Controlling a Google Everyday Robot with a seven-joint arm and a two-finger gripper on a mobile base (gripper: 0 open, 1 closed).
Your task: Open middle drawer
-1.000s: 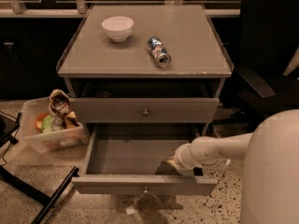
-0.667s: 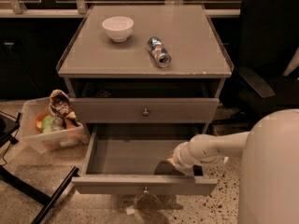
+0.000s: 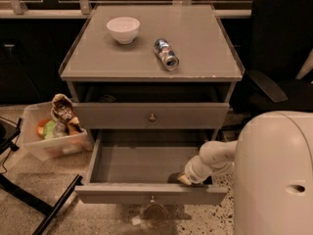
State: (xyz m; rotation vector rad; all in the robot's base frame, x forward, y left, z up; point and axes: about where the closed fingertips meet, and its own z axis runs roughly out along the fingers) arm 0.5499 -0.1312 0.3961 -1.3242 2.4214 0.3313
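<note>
The middle drawer [image 3: 146,163] of the grey cabinet stands pulled far out, showing a plain grey, empty interior. Its front panel [image 3: 112,195] carries a small round knob [image 3: 152,199]. My gripper [image 3: 185,179], at the end of the white arm [image 3: 215,158], reaches in from the right. It sits low inside the drawer's front right corner, just behind the front panel. The taller drawer above [image 3: 117,116] is shut, with its own knob [image 3: 152,117]. The lowest drawer is hidden under the open one.
On the tabletop [image 3: 205,48] stand a white bowl [image 3: 123,29] and a can lying on its side [image 3: 166,54]. A clear bin of snacks [image 3: 51,131] sits on the floor at the left. A black chair [image 3: 283,48] is at the right, and my white body [image 3: 274,175] fills the lower right.
Almost nothing. The drawer stays pulled out and my gripper stays at its front right corner, perhaps slightly lower.
</note>
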